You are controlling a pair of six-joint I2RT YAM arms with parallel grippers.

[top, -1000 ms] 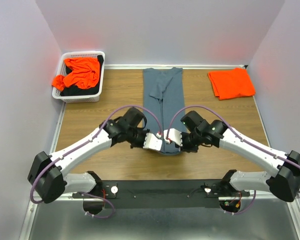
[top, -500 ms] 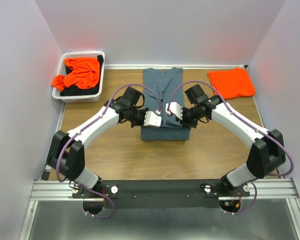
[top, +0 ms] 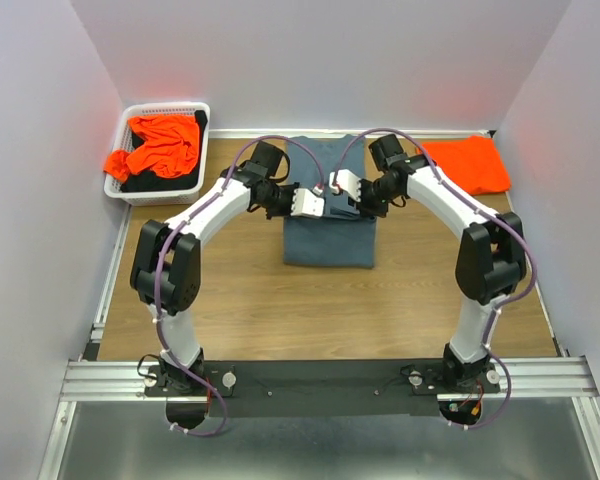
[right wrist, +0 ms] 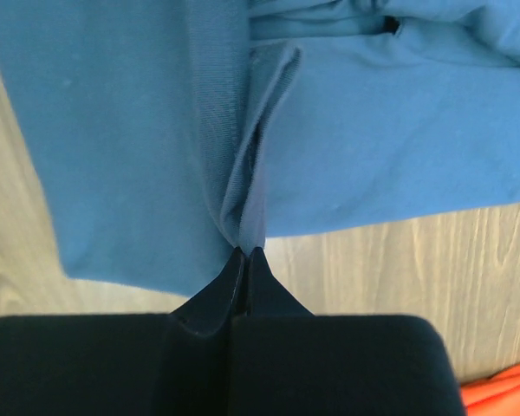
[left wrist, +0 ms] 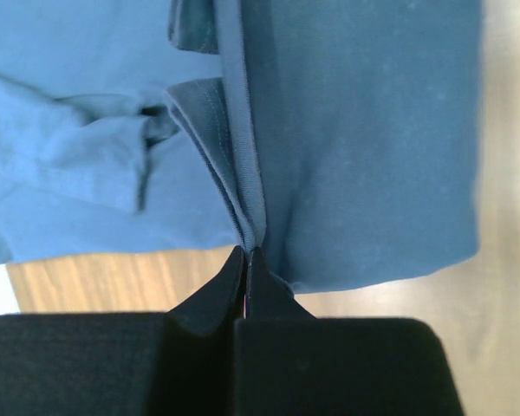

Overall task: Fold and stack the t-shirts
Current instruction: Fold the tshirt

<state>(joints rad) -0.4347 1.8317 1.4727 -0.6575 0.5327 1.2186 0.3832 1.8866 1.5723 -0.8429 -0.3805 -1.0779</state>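
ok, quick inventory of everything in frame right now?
blue-grey t-shirt: 1, slate blue-grey, centre of the table towards the far edge, partly folded
folded orange t-shirt: 1, bright orange, far right corner of the table
crumpled orange cloth: at least 1 piece, bright orange, heaped in the basket
dark cloth: count unclear, black, under the orange in the basket
basket: 1, white slotted, far left corner
table: 1, wood-grain brown
mounting rail: 1, black and silver, near edge
left gripper: 1, black fingers, shut on the shirt's edge
right gripper: 1, black fingers, shut on the shirt's edge
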